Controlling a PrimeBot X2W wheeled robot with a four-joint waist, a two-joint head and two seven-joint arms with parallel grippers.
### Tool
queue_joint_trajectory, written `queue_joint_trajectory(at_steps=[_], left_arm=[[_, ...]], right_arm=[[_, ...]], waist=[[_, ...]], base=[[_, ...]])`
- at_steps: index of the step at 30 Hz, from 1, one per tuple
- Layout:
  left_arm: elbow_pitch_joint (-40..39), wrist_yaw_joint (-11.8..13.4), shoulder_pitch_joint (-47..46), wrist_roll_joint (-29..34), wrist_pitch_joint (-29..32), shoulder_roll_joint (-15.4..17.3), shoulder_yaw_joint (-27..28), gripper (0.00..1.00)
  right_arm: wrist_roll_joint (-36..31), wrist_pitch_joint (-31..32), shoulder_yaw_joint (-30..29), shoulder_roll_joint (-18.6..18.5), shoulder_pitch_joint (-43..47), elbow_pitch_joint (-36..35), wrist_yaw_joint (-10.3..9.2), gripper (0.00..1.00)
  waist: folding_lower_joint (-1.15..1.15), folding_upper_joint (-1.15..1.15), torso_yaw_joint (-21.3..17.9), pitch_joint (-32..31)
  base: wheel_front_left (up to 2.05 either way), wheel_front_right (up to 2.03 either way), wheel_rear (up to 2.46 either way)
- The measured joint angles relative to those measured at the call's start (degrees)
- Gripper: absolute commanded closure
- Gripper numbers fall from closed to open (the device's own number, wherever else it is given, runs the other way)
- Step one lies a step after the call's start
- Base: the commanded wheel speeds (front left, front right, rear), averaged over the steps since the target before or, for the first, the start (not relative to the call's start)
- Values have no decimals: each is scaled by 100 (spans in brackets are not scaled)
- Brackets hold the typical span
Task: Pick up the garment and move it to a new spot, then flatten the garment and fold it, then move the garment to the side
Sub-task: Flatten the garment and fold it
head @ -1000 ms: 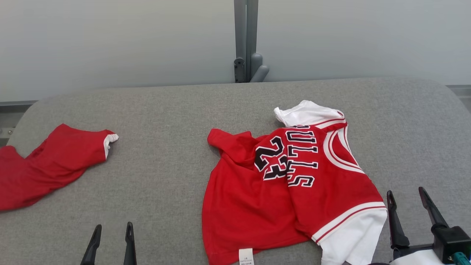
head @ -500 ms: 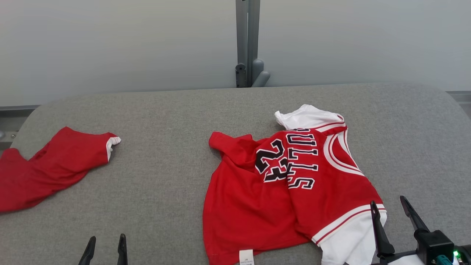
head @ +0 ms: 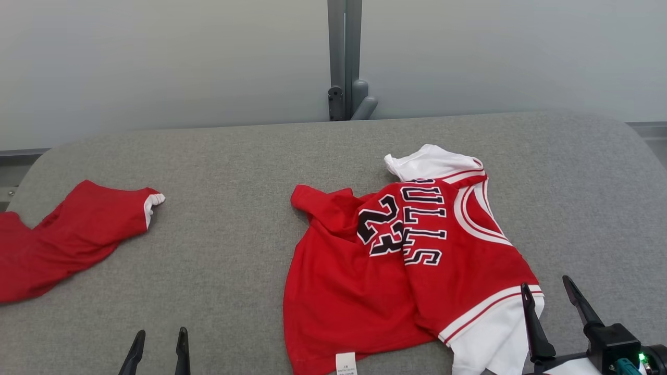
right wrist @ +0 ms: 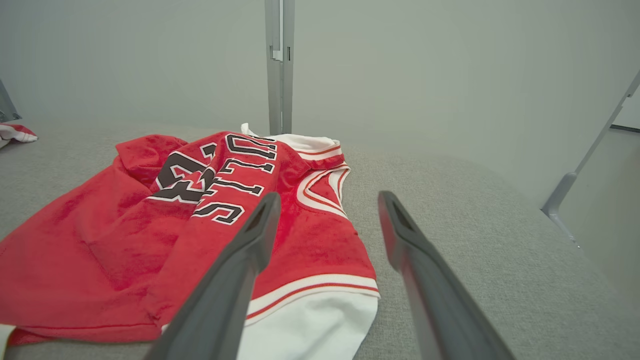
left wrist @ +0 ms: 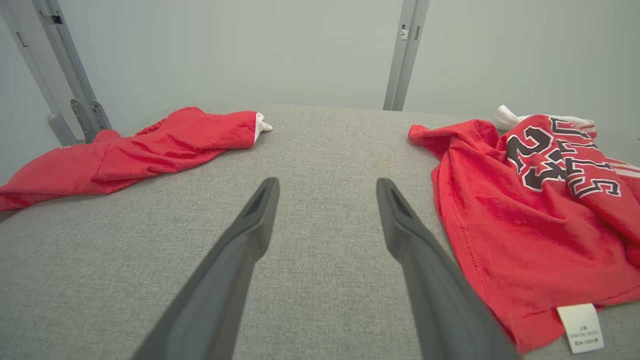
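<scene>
Change since earlier: the right gripper [head: 543,281] has come left, off the bare cloth and up to the near right sleeve of the garment; the left gripper [head: 161,330] is about where it was, and both garments lie as before.

Head view, garment: the red knitted jersey with white sleeves and black "23" lettering [head: 365,281] lies crumpled on the right half of the grey fabric-covered table [head: 234,166], collar to the right, a white care label [head: 346,362] at its near hem.
Head view, other cloth: a second red garment with a white cuff [head: 68,239] lies at the far left edge, well apart from the jersey.
Head view, right gripper: fingers spread and empty, the left one over the edge of the near white sleeve [head: 490,344], the right one over bare table.
Head view, left gripper: at the near left edge, fingers apart, nothing between them.
Head view, background: a grey metal post [head: 344,52] stands behind the table's far edge.

Left wrist view, gripper: both dark fingers splayed over bare grey cloth, empty.
Left wrist view, garments: the jersey [left wrist: 500,220] to the right with its label near, the second red garment [left wrist: 150,150] far left.

Right wrist view, gripper: released, the left finger overlapping the jersey's striped sleeve band [right wrist: 310,285], the right finger above bare table; whether it touches the cloth cannot be told.
</scene>
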Motion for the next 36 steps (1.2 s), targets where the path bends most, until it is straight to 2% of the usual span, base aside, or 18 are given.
queue_joint_trajectory(at_steps=[6,9,11,14,22,30,36], left_arm=[[-221,-5,-109,-15,0,-13,-170,0],[-55,-5,-113,-104,-1,-8,-478,0],[189,-5,-120,-188,29,-8,-775,0],[476,-7,-214,-352,412,38,-1206,0],[1055,-5,-731,-782,1268,75,-2008,0],[1586,2,-974,-1018,1566,105,-2075,0],[1656,2,-1024,-1265,1669,123,-2234,0]], right_arm=[[398,0,18,7,-26,224,0,0],[642,64,-202,-15,-36,799,-3,0],[577,445,-123,-11,-15,1147,-2,0],[595,999,143,10,-80,1392,0,0],[541,1718,400,3,-369,1844,0,0],[512,1699,609,-2,-710,2026,-1,0],[553,1627,795,-4,-915,2204,-1,0]], waist=[[0,0,-64,51],[0,0,-108,79],[0,0,-145,99],[0,0,-218,151],[0,0,-367,360],[0,0,-491,481],[0,0,-541,503]], base=[[0,0,0],[0,0,0],[0,0,0],[0,0,0],[0,0,0],[0,0,0],[0,0,0]])
